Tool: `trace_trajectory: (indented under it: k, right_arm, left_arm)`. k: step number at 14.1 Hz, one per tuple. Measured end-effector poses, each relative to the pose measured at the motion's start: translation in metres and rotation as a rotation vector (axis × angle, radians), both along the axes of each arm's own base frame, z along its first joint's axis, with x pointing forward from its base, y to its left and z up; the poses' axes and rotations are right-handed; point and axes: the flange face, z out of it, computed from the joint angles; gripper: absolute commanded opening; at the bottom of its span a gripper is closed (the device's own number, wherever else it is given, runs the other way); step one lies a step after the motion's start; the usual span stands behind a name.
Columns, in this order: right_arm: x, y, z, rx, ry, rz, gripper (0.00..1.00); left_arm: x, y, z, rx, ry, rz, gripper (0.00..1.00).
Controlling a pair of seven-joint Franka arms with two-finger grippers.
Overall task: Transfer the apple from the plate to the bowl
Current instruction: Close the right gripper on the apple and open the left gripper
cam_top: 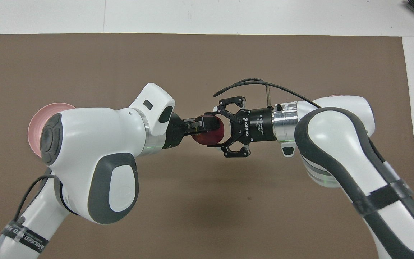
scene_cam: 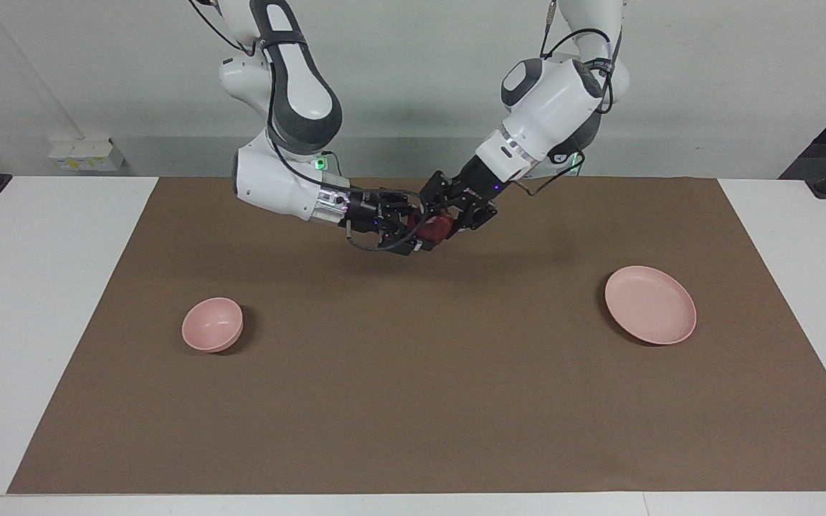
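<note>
The dark red apple (scene_cam: 439, 228) (cam_top: 210, 138) is held in the air over the middle of the brown mat, between both grippers. My left gripper (scene_cam: 447, 222) (cam_top: 202, 126) is shut on it from above and below. My right gripper (scene_cam: 419, 235) (cam_top: 213, 129) faces it with its fingers spread on either side of the apple. The pale pink plate (scene_cam: 649, 304) lies bare toward the left arm's end; in the overhead view only its edge (cam_top: 36, 120) shows past the left arm. The small pink bowl (scene_cam: 212, 324) stands toward the right arm's end, almost hidden under the right arm in the overhead view.
A brown mat (scene_cam: 413, 401) covers most of the white table (scene_cam: 33, 301). A white socket box (scene_cam: 83, 154) sits by the wall at the right arm's end.
</note>
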Motion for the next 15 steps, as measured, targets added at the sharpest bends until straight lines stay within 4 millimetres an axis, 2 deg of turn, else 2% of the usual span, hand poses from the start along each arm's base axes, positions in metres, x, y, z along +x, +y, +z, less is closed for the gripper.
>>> trace_trajectory:
  k: [2,3,4,5,6,7,11,15]
  right_arm:
    - [-0.0001,-0.0002,-0.0002,-0.001,0.0,-0.001,0.0]
    - [-0.0002,-0.0002,-0.0002,-0.001,0.0,-0.001,0.0]
    - [-0.0002,-0.0002,-0.0003,-0.001,0.0,-0.001,0.0]
    - [-0.0002,-0.0002,-0.0003,-0.001,0.0,-0.001,0.0]
    - [-0.0002,-0.0002,-0.0002,-0.001,0.0,-0.001,0.0]
    - [-0.0002,-0.0003,0.0,-0.001,0.0,-0.001,0.0]
    - [0.001,-0.001,0.0007,-0.007,-0.008,-0.013,0.0]
    - [0.002,-0.0031,0.0003,-0.01,-0.01,-0.017,0.0]
  left_arm:
    - [0.0,-0.0002,-0.0002,0.0,0.0,0.0,0.0]
    - [0.0,-0.0003,-0.0002,0.0,0.0,0.0,0.05]
    - [0.0,-0.0003,-0.0003,0.0,0.0,0.0,0.3]
    - [0.0,-0.0003,-0.0003,0.0,0.0,0.0,0.67]
    - [-0.0001,-0.0004,-0.0003,0.0,0.0,-0.001,0.9]
    - [0.0,-0.0004,-0.0001,0.0,-0.001,-0.001,0.99]
    - [-0.0046,-0.0079,0.0025,-0.002,-0.003,-0.017,1.0]
    - [-0.0078,-0.0028,0.001,0.028,0.043,-0.059,1.0]
